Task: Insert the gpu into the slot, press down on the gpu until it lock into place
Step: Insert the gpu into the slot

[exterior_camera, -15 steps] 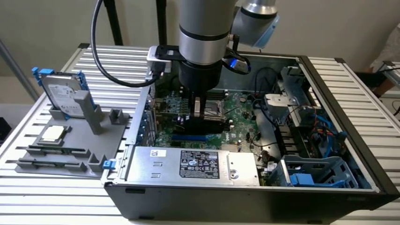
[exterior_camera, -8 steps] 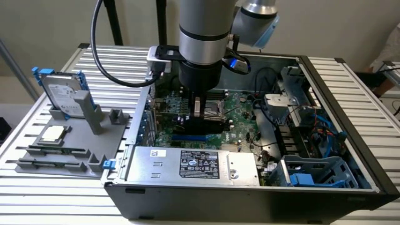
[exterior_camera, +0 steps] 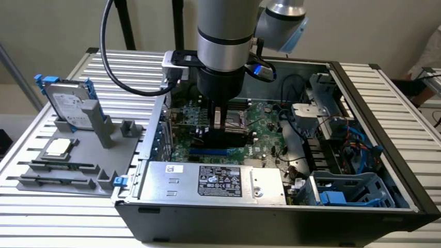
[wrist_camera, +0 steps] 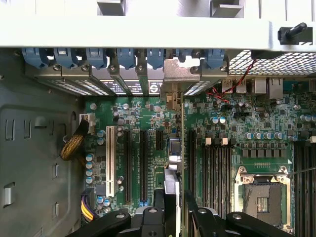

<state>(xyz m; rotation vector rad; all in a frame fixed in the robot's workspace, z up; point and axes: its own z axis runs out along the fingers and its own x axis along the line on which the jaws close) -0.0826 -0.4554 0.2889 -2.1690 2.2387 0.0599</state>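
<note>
At the exterior view's left, a hard drive stood in a grey fixture on the slatted worktop, well apart from the open computer case. Inside, the claw reached down to the motherboard, just above the blue slot. The wrist view gave the upright gpu edge-on between the parted jaws, its bracket at the case's rear wall, black slots close alongside.
</note>
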